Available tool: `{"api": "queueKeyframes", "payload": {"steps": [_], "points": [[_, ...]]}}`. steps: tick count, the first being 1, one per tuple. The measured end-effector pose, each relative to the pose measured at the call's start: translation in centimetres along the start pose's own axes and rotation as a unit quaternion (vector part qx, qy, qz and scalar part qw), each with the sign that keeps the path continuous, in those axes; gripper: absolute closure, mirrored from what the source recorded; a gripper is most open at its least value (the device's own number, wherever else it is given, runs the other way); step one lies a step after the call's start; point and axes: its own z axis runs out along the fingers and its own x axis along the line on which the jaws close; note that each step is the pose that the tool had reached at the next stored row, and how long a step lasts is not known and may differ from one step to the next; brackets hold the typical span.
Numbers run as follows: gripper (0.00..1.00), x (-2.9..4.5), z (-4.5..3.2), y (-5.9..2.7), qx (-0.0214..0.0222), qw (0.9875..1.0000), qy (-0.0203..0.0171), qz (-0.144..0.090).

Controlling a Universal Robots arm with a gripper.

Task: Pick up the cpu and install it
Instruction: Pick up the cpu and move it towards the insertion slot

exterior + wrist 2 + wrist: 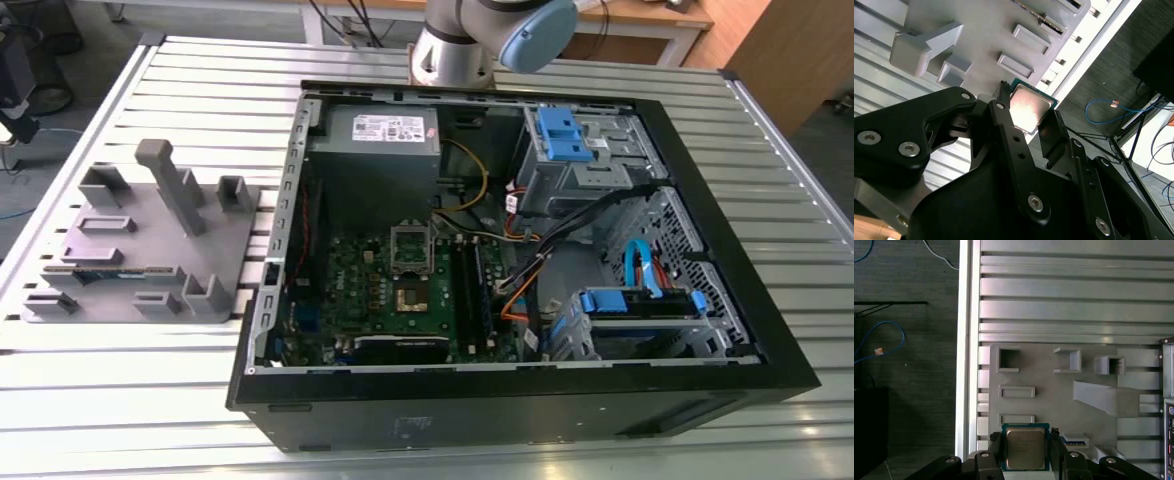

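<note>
Grey plastic, in the form of a holder [134,250], is being carried by the slatted metal desk [120,400] at the exterior view's left. In both wrist views the cpu [1025,447] [1029,106] is being pinched between the black jaws, with one of the fingers [996,450] being pressed against each of two opposite edges and its silvery top being turned toward the cameras. It is being held over the holder's edge, apparently clear of its recess, so the pick-up is being judged as done or all but done. Further toward the exterior view's right, the open computer case [534,405] is being borne by the same desk, and the dark socket [411,290] on the green board [360,290] inside it is being judged as not yet filled. The installing is therefore being counted as left.
</note>
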Motion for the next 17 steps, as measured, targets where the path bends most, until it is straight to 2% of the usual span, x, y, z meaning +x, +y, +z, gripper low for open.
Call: {"api": "queueKeyframes", "payload": {"steps": [12, 17], "points": [[0.53, -0.01, -0.34, 0.02, 0.0000, 1.0000, 0.0001, 0.000], [0.53, -0.02, -0.76, 0.04, 0.0000, 1.0000, 0.0000, 0.000]]}}
